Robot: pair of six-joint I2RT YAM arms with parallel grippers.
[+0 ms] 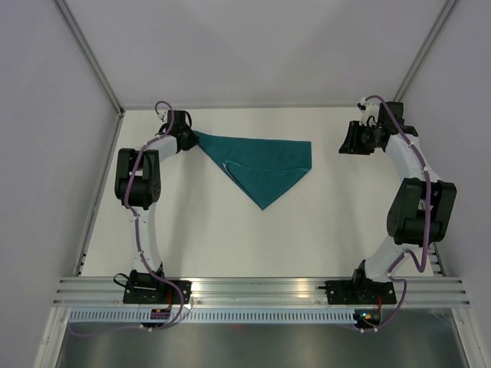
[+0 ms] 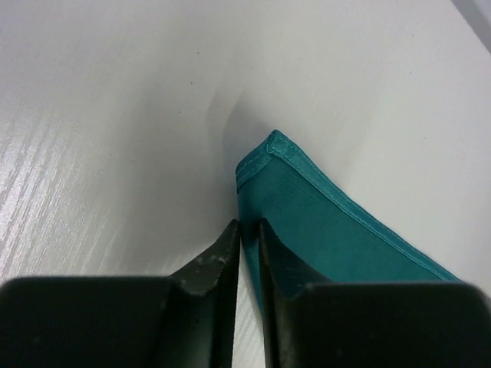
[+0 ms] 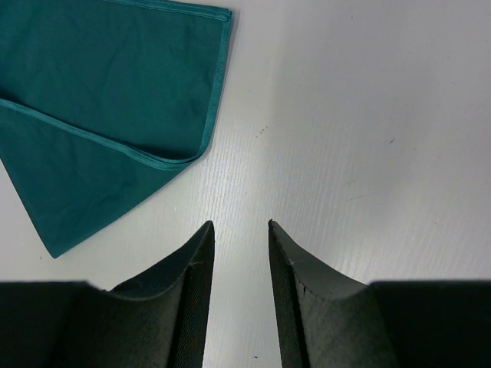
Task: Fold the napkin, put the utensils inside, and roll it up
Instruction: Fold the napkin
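Note:
The teal napkin [image 1: 265,165] lies folded into a triangle at the back of the white table, its point toward the near edge. My left gripper [image 1: 188,138] is at the napkin's left corner. In the left wrist view the napkin's hemmed corner [image 2: 322,222] rises from between the jaws of the left gripper [image 2: 249,224], which stand nearly together with the cloth's edge between them as they close. My right gripper [image 1: 349,142] hovers to the right of the napkin, apart from it. In the right wrist view the right gripper [image 3: 240,224] is open over bare table, the napkin [image 3: 100,92] at upper left. The utensils are out of view.
The white table [image 1: 230,238] is bounded by pale walls at the back and both sides. An aluminium rail [image 1: 261,290] carrying both arm bases runs along the near edge. The left arm's elbow [image 1: 138,180] stands over the table's left side.

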